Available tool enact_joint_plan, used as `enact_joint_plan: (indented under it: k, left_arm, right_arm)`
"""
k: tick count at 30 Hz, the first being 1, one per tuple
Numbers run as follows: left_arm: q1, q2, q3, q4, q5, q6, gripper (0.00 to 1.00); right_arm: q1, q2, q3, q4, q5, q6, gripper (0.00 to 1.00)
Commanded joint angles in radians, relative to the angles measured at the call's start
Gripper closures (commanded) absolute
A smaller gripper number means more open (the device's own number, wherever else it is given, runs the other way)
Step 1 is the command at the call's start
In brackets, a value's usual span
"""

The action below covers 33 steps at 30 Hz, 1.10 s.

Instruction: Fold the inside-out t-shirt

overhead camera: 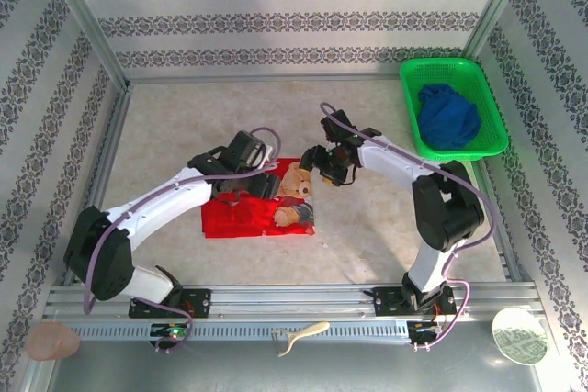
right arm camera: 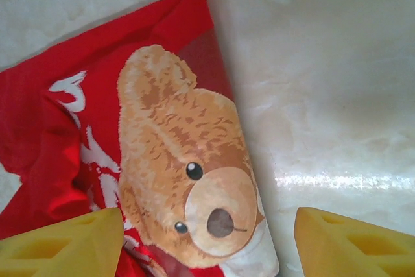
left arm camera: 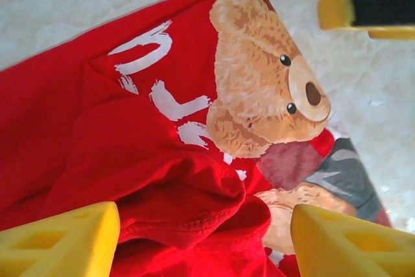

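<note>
A: Where it lies mid-scene on the counter [overhead camera: 386,227], one bright red cloth t-shirt [overhead camera: 241,218], bear print [overhead camera: 296,184] up, at right. Tools?
B: Left tool [left arm camera: 202,226] spread over bunched cloth; right tool [right arm camera: 207,225] spread, empty.

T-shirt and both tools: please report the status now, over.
Left tool open over bunched cloth. Right tool open over bear print. T-shirt on table, print showing. Green basket with blue garment apart, far right.
</note>
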Motion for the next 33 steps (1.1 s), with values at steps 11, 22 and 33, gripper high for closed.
enact_joint_plan:
  k: [11, 22, 33]
  left_arm:
    - [-0.047, 0.173, 0.029, 0.068, -0.231, 0.166, 0.52]
    - [0.158, 0.12, 0.029, 0.167, -0.061, 0.03, 1.0]
    - [0.549, 0.118, -0.116, 0.342, 0.18, -0.243, 0.39]
  right_arm:
    - [0.067, 0.139, 0.054, 0.02, 0.021, 0.067, 0.29]
    - [0.095, 0.199, 0.038, -0.082, 0.141, 0.111, 0.56]
    - [0.099, 0.228, 0.054, -0.112, 0.149, 0.108, 0.57]
